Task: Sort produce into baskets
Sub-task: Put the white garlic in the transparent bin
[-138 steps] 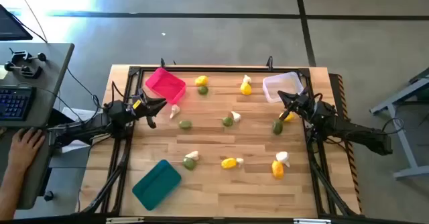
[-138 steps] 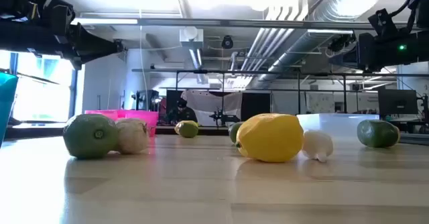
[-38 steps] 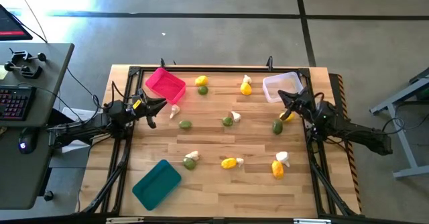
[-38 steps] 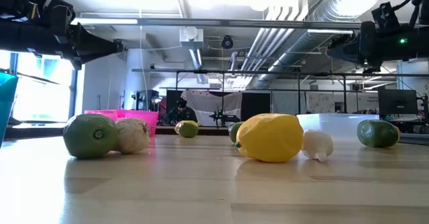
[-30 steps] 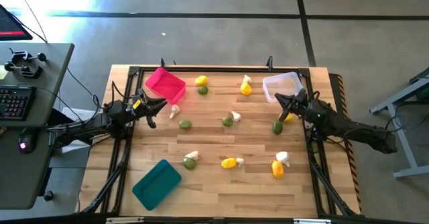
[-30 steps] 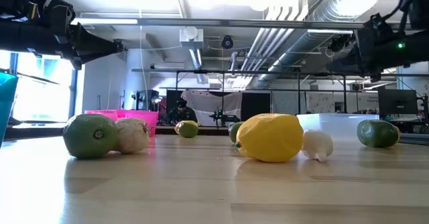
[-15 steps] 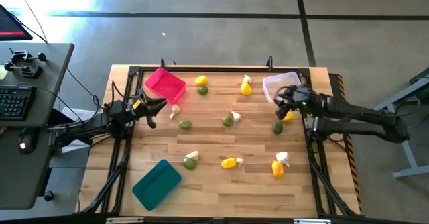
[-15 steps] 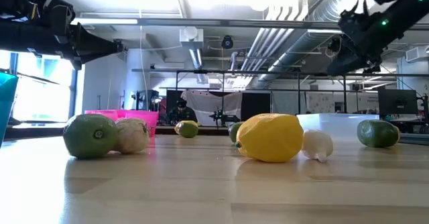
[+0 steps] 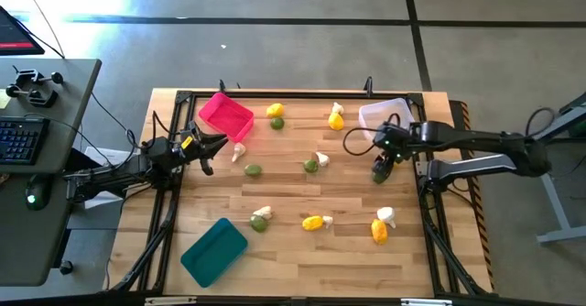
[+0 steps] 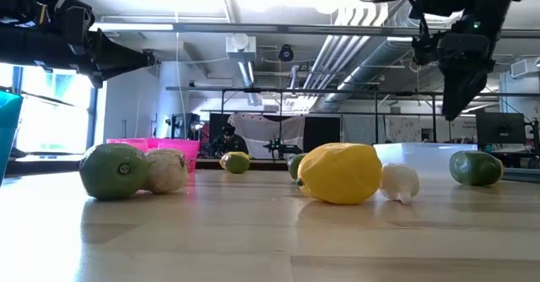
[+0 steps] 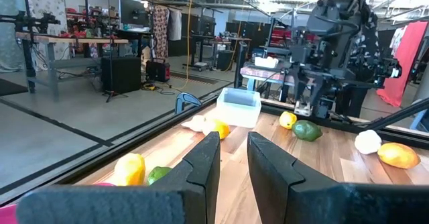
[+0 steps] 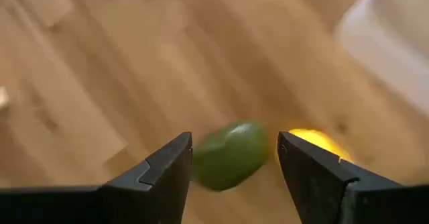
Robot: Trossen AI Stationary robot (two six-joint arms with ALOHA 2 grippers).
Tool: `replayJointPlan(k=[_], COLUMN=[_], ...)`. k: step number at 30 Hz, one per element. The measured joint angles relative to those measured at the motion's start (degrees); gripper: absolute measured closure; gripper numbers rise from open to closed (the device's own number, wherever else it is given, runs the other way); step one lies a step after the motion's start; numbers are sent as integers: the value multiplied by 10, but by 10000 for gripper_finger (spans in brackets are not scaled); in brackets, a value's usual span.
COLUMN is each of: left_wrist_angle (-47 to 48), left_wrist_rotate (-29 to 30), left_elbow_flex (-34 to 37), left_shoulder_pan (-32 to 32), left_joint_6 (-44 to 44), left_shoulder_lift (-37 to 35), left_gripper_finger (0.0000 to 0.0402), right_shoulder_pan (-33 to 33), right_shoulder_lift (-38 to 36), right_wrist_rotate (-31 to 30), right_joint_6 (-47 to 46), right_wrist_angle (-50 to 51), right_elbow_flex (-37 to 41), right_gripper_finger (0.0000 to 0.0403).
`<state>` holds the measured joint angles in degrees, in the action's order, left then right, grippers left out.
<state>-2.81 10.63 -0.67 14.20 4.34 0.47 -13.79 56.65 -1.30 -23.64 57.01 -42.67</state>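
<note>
The produce lies scattered over the wooden table: yellow ovals, dull green ones and white bulbs. The pink basket [image 9: 225, 115] stands far left, the teal basket [image 9: 213, 251] near left, and the whitish basket [image 9: 385, 118] far right. My right gripper [image 9: 380, 158] points steeply down, open, above a green fruit [image 12: 231, 153] that rests on the table. A yellow fruit [image 12: 315, 142] lies beside it. My left gripper [image 9: 216, 144] waits level at the left edge, near the pink basket. Its fingers [image 11: 201, 167] stand a narrow gap apart with nothing between them.
A black frame rail [image 9: 302, 93] runs round the table's edge. In the low view, a green fruit [image 10: 114, 170] with a white bulb [image 10: 167, 170] and a big yellow fruit [image 10: 340, 173] lie near the front. A desk with a keyboard [image 9: 20, 139] stands to the left.
My right gripper has swung out from the table's right edge toward the green fruit. It has come down and tipped from about level to pointing steeply down. The produce and the baskets have stayed in place.
</note>
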Motion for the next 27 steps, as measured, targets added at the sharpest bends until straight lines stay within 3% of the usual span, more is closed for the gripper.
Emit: replayJointPlan(k=[3,6,16,21,27], left_wrist_angle=[0,0,0,0,0], left_wrist_rotate=[0,0,0,0,0], left_elbow_flex=[0,0,0,0,0], left_shoulder_pan=[0,0,0,0,0], left_joint_6=[0,0,0,0,0], left_shoulder_lift=[0,0,0,0,0], left_gripper_finger=[339,339,339,339,339], right_shoulder_pan=[15,45,87,86,86], right_shoulder_lift=[24,48,204,271,300], right_wrist_rotate=[47,53,13,-29,-89], right_joint_6=[-33,-16,83,81,84], right_wrist_angle=[-7,-52,-362,-439,-503], right_elbow_flex=[-9,-12,-12,-12,-12], right_gripper_finger=[191,191,190,190,190])
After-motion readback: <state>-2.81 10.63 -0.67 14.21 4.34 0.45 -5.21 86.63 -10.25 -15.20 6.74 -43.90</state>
